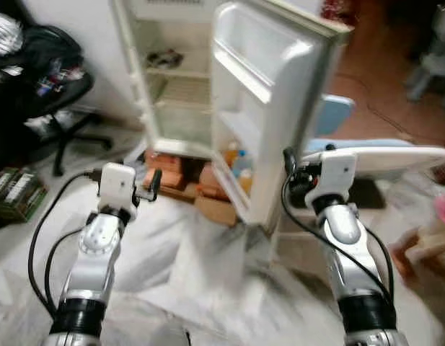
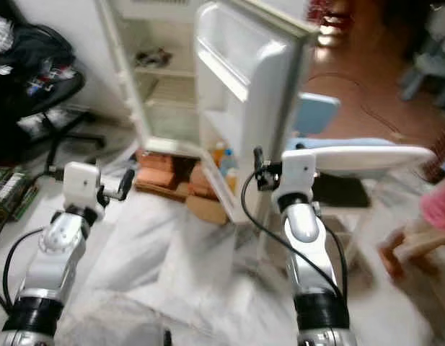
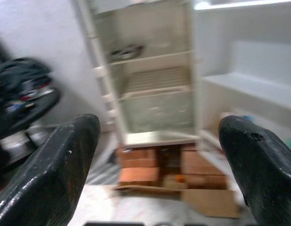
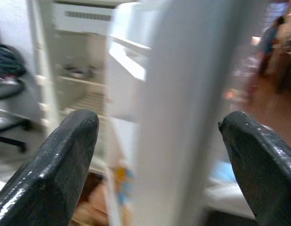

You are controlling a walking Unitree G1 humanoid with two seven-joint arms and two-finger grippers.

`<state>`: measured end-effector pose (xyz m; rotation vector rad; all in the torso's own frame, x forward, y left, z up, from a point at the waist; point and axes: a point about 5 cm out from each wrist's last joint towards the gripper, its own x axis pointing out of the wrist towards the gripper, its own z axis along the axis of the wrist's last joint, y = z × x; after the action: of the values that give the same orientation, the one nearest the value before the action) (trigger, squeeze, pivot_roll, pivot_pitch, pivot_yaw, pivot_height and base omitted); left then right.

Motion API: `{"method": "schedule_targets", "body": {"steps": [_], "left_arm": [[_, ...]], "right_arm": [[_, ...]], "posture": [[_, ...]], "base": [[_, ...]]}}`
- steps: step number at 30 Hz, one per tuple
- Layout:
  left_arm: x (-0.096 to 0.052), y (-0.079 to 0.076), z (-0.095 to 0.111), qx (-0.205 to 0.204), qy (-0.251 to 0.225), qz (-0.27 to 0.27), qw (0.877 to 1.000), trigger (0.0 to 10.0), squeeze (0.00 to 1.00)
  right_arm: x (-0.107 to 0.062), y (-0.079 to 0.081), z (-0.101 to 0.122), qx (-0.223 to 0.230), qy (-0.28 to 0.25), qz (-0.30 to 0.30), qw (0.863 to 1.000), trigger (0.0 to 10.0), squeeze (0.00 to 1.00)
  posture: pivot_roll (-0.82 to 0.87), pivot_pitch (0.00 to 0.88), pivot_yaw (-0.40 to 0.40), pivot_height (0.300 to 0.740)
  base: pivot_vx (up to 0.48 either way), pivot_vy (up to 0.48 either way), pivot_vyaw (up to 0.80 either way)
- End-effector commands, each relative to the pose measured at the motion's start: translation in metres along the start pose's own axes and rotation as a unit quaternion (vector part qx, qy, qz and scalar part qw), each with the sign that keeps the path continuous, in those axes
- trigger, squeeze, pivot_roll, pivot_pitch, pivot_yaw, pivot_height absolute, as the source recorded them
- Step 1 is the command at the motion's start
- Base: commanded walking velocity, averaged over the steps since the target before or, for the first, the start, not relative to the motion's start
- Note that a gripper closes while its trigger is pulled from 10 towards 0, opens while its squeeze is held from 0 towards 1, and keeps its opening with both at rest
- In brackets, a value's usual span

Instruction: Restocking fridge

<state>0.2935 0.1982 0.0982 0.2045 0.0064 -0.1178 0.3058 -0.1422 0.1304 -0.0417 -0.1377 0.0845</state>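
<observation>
Both grippers — left gripper [image 3: 157, 160] and right gripper [image 4: 159, 160] — hover empty, fingers spread wide, facing the open fridge [image 1: 175, 79] and its door [image 1: 269, 94].

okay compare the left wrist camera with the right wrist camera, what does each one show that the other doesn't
Left wrist view: orange-brown bricks and a tan cardboard box under the white fridge, seen between the open left gripper.

Right wrist view: the white fridge door's outer edge between the open right gripper, with a blurred person far behind.

Both: the fridge's wire shelves and a black office chair.
</observation>
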Motion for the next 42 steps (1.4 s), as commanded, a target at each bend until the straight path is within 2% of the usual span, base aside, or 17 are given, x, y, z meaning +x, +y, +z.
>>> {"method": "schedule_targets", "body": {"steps": [1, 9, 18, 20, 22, 24, 26, 28, 31, 34, 37, 39, 41, 42], "left_arm": [[0.004, -0.007, 0.005, 0.0, -0.009, -0.012, 1.0, 10.0, 0.0], [0.005, -0.009, 0.005, -0.004, -0.005, -0.018, 1.0, 10.0, 0.0], [0.004, -0.011, 0.003, -0.014, 0.003, -0.016, 1.0, 10.0, 0.0], [0.002, -0.011, 0.0, -0.021, 0.016, -0.01, 1.0, 10.0, 0.0], [-0.007, -0.01, -0.006, -0.06, 0.04, -0.001, 0.997, 10.0, 0.0], [-0.014, -0.011, -0.011, -0.065, 0.05, -0.004, 0.997, 10.0, 0.0], [-0.025, -0.012, -0.019, -0.076, 0.071, -0.005, 0.995, 10.0, 0.0], [-0.029, -0.012, -0.023, -0.086, 0.083, -0.005, 0.993, 10.0, 0.0], [-0.042, -0.02, -0.038, -0.101, 0.151, -0.031, 0.983, 10.0, 0.0], [-0.044, -0.022, -0.042, -0.101, 0.166, -0.042, 0.98, 10.0, 0.0], [-0.045, -0.024, -0.043, -0.096, 0.183, -0.056, 0.977, 10.0, 0.0], [-0.045, -0.025, -0.043, -0.094, 0.187, -0.06, 0.976, 10.0, 0.0], [-0.046, -0.025, -0.044, -0.09, 0.196, -0.064, 0.974, 10.0, 0.0], [-0.046, -0.026, -0.048, -0.09, 0.207, -0.068, 0.972, 10.0, 0.0]], "right_arm": [[-0.002, -0.007, 0.002, -0.007, -0.005, -0.01, 1.0, 10.0, 0.0], [-0.002, -0.009, 0.003, -0.015, -0.013, -0.024, 1.0, 10.0, 0.0], [-0.002, -0.008, 0.0, -0.008, -0.007, -0.012, 1.0, 10.0, 0.0], [-0.001, -0.008, -0.001, -0.007, -0.005, -0.003, 1.0, 10.0, 0.0], [0.002, -0.005, -0.003, 0.005, 0.003, 0.024, 1.0, 10.0, 0.0], [0.005, -0.006, -0.001, 0.003, -0.003, 0.032, 0.999, 10.0, 0.0], [0.017, -0.006, 0.006, 0.009, -0.016, 0.049, 0.999, 10.0, 0.0], [0.022, -0.005, 0.009, 0.008, -0.021, 0.058, 0.998, 10.0, 0.0], [0.042, -0.003, 0.026, -0.002, -0.047, 0.065, 0.997, 10.0, 0.0], [0.049, -0.001, 0.031, -0.002, -0.054, 0.065, 0.996, 10.0, 0.0], [0.07, 0.014, 0.05, 0.023, -0.073, 0.082, 0.994, 10.0, 0.0], [0.076, 0.026, 0.058, 0.054, -0.078, 0.109, 0.989, 10.0, 0.0], [0.077, 0.043, 0.066, 0.089, -0.085, 0.171, 0.977, 10.0, 0.0], [0.066, 0.07, 0.078, 0.154, -0.091, 0.297, 0.938, 10.0, 0.0]], "posture": [[-0.01, 0.0, -0.037, 0.74], [-0.01, 0.0, -0.034, 0.74], [0.0, 0.0, -0.037, 0.74], [0.0, 0.0, -0.037, 0.74], [0.0, 0.0, -0.035, 0.74], [0.01, 0.0, -0.035, 0.74], [0.02, 0.0, -0.036, 0.74], [0.02, 0.0, -0.038, 0.74], [0.04, 0.0, -0.043, 0.74], [0.04, 0.0, -0.043, 0.74], [0.05, 0.0, -0.045, 0.74], [0.06, 0.0, -0.047, 0.74], [0.06, 0.0, -0.047, 0.74], [0.06, 0.0, -0.05, 0.74]], "base": [[0.48, 0.0, 0.0], [0.457, 0.0, 0.0], [0.0, 0.0, 0.0], [0.0, 0.0, 0.0], [0.0, 0.0, 0.0], [0.0, 0.0, 0.0], [0.0, 0.0, 0.0], [0.0, 0.0, 0.0], [0.0, 0.0, 0.0], [0.0, 0.0, 0.0], [0.0, 0.0, 0.0], [0.0, 0.0, 0.0], [0.0, 0.0, 0.0], [0.0, 0.0, 0.0]]}}
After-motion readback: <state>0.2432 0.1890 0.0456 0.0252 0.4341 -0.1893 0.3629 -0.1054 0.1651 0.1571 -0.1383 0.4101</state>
